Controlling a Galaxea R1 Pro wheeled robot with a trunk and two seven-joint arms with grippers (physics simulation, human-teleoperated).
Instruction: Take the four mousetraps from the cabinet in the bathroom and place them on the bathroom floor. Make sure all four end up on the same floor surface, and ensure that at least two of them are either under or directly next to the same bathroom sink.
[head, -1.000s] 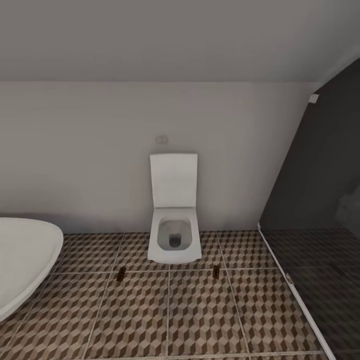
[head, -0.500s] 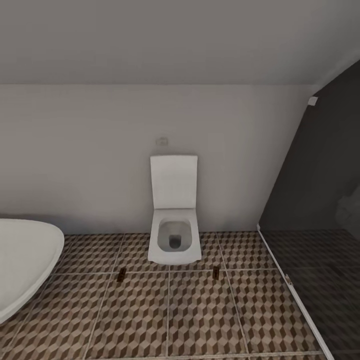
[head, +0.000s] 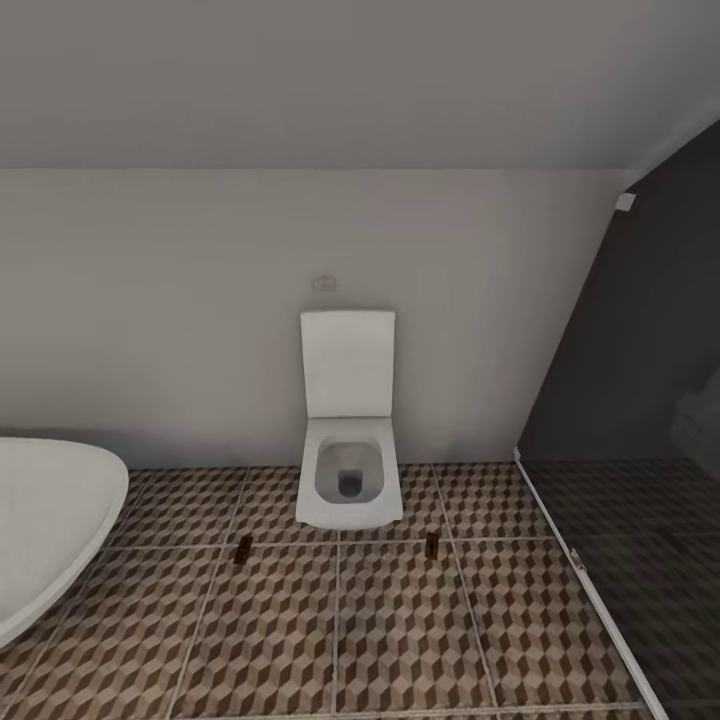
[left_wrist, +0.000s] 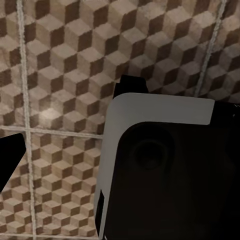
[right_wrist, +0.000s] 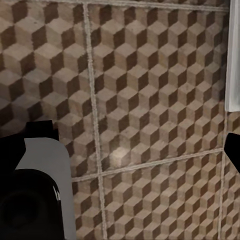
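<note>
Two mousetraps lie on the bathroom floor (head: 340, 640) in the head view, one (head: 242, 548) to the front left of the toilet and one (head: 432, 544) to its front right. Both are tiny dark brown slabs resting near a grout line. The cabinet and the sink are out of view. My left gripper (left_wrist: 127, 125) hangs over cube-pattern tiles (left_wrist: 60, 75) with one black finger (left_wrist: 10, 160) at the picture's edge, open and holding nothing. My right gripper (right_wrist: 122, 142) also stands open over the tiles (right_wrist: 150, 90), a black fingertip (right_wrist: 233, 151) at the edge.
A white square toilet (head: 348, 480) with its lid up stands against the back wall. The rounded white bathtub (head: 50, 520) fills the left side. The glass-shaded shower (head: 640, 560) with its pale threshold (head: 590, 590) lies to the right. A white edge (right_wrist: 233, 60) borders the right wrist view.
The head view shifted very slightly a second ago and has held still since. The mousetraps, toilet and bathtub have not moved.
</note>
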